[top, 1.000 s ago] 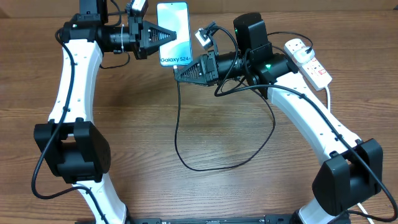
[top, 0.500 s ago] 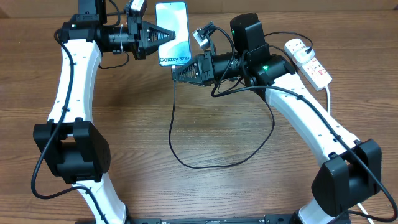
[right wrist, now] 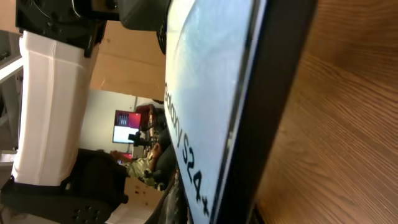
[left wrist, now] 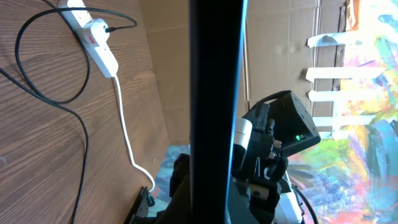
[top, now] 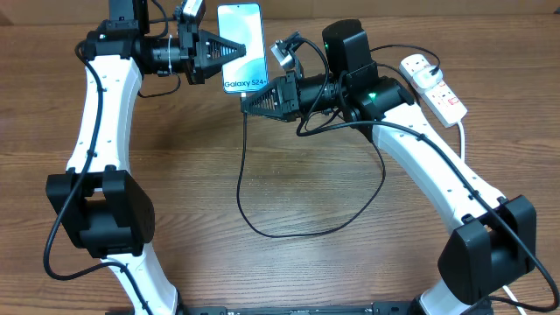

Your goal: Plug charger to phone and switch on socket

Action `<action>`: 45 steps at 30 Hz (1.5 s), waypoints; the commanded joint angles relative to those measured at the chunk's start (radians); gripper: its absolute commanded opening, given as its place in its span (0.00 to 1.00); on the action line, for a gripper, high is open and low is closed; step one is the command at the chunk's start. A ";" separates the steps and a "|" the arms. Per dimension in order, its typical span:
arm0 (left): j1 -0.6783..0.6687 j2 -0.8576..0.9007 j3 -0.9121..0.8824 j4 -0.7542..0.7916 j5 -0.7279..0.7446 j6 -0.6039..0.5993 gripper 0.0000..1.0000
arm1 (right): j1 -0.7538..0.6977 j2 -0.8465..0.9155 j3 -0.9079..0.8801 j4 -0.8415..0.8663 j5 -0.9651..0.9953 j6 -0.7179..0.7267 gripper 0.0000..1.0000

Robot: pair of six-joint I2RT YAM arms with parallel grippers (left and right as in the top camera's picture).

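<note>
Now, aligning plug with port, upper centre.
Left gripper (top: pixel 229 54) clamps the phone (top: pixel 242 44) to steady it; right gripper (top: pixel 249 99) pinches the charger (top: pixel 245 192) just below the phone's lower end; socket (top: pixel 433 86) lies upper right.

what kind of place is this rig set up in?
Probably an indoor lab or workshop: wood-grain table, cardboard panels at its edge, a screen and seated people in the background.

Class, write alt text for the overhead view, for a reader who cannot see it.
The left gripper holds the phone by its edge, and the right gripper, shut on the charger, sits at the phone's "Galaxy S24" end. The black cable loops across the wooden table, and the socket lies at the far right.
</note>
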State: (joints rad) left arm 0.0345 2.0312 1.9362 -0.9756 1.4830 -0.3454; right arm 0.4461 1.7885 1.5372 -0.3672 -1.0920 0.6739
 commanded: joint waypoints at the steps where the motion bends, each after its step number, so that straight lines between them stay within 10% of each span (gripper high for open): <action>1: 0.002 -0.006 0.009 -0.012 0.052 -0.003 0.04 | -0.026 -0.021 0.018 0.018 0.060 0.003 0.04; 45: 0.011 -0.006 0.009 -0.039 0.063 -0.018 0.04 | -0.007 -0.021 0.018 0.055 0.131 0.040 0.04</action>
State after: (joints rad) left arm 0.0601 2.0312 1.9362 -0.9932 1.4693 -0.3462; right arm 0.4446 1.7885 1.5372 -0.3435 -1.0679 0.6941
